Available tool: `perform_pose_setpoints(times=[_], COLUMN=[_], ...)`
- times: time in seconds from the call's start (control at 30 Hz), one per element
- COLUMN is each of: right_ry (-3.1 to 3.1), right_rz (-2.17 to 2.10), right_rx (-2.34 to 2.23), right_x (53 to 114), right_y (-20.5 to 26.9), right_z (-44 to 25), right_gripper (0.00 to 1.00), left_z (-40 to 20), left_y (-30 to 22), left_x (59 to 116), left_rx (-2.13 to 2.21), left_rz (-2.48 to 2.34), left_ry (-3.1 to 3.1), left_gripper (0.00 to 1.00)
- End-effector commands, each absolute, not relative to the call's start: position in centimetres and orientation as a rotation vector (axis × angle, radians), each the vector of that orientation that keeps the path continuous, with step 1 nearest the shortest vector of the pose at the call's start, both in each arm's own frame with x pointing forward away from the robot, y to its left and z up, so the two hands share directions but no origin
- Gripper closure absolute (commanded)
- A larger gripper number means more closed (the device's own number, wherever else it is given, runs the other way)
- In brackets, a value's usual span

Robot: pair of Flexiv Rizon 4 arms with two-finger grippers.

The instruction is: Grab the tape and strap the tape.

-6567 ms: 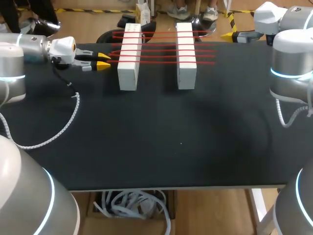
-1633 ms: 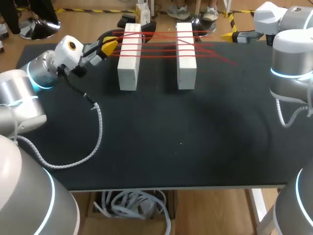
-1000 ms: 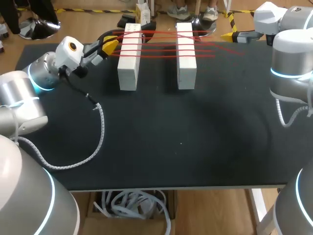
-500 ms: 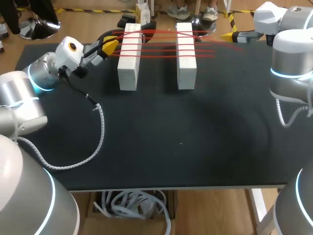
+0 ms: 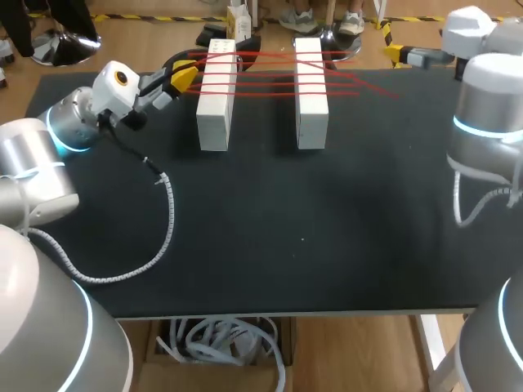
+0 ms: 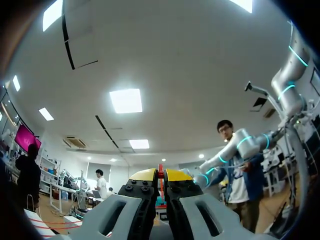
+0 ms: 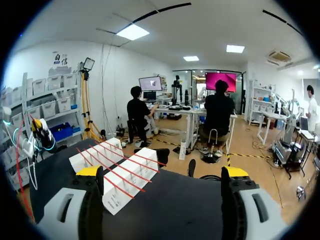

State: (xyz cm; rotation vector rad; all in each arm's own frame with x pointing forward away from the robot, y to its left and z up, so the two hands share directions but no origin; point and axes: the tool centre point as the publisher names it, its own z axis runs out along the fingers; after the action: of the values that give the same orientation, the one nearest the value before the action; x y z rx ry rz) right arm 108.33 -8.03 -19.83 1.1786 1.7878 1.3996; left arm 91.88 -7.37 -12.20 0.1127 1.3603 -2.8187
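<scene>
Clenched on thin red tape (image 5: 261, 82) with left jaws, upper left. Strung left-right over white rectangular blocks (image 5: 216, 110). Loose tail toward released right jaws, upper right.

From my console, the black table (image 5: 327, 245) stands on a pale wooden floor (image 5: 147, 37) marked with a strip of yellow-and-black hazard tape (image 5: 147, 16). Under the table's near edge I see a cardboard box (image 5: 155, 347) with white cables (image 5: 221, 339) in it. Through the left wrist camera, a white ceiling (image 6: 190, 55) carries square light panels (image 6: 126, 100) and a recessed air-conditioning unit (image 6: 75, 142). The right wrist camera shows me white walls (image 7: 117, 65), shelves of storage bins (image 7: 45, 95), a yellow stand topped by a lamp (image 7: 89, 64), and desks (image 7: 180, 112) with a monitor (image 7: 151, 83) and a pink-lit screen (image 7: 220, 80).
</scene>
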Motion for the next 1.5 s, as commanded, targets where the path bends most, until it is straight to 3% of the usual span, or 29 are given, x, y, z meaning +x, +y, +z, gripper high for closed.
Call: perform_pose_setpoints(times=[0.03, 0.5, 1.5], right_ry=[1.439, 1.005, 0.561], right_rz=[1.528, 1.708, 2.187], right_rx=[1.228, 1.393, 1.815], right_x=[103.1, 96.8, 89.9], right_y=[-8.9, -8.9, -3.0], right_z=[-19.4, -16.3, -13.6], right_gripper=[0.00, 0.00, 0.00], left_z=[-12.3, -12.4, -12.2], left_y=[-7.4, -7.1, -7.4], left_x=[91.8, 91.6, 91.5], left_rx=[0.112, 0.097, 0.103], left_rz=[-2.818, -2.818, -2.816], left_ry=[1.357, 1.348, 1.268], left_gripper=[1.00, 1.00, 1.00])
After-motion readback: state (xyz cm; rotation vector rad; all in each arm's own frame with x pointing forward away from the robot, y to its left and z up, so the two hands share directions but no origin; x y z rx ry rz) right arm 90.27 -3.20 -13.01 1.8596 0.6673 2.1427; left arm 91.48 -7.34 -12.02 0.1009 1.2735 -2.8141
